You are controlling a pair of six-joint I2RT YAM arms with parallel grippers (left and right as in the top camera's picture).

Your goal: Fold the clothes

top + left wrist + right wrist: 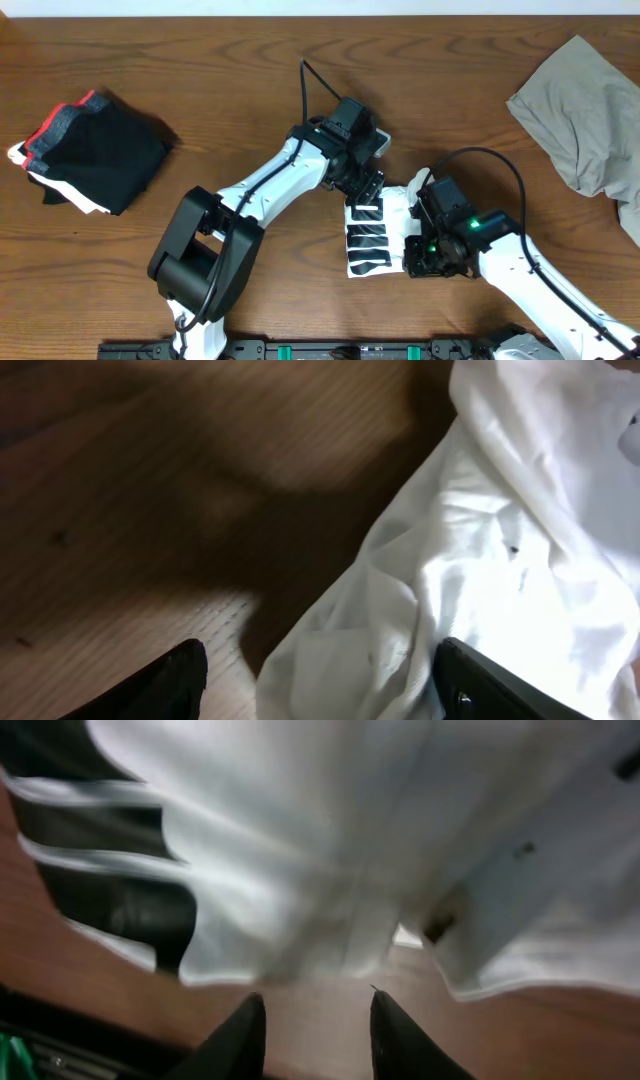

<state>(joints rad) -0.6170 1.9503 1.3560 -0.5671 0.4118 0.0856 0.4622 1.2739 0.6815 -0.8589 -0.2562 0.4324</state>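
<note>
The left gripper [318,660] gapes wide, with the white black-striped garment [480,560] bunched just ahead of it. The right gripper [312,1015] is narrowly parted and empty, the garment's edge just ahead.

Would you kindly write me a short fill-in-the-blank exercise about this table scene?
The white garment at the centre of the table bears ____ stripes.
In the overhead view, the folded stack lies on the table's ____ side.
The left gripper is ____, not shut.
Missing words: black; left; open.
</note>
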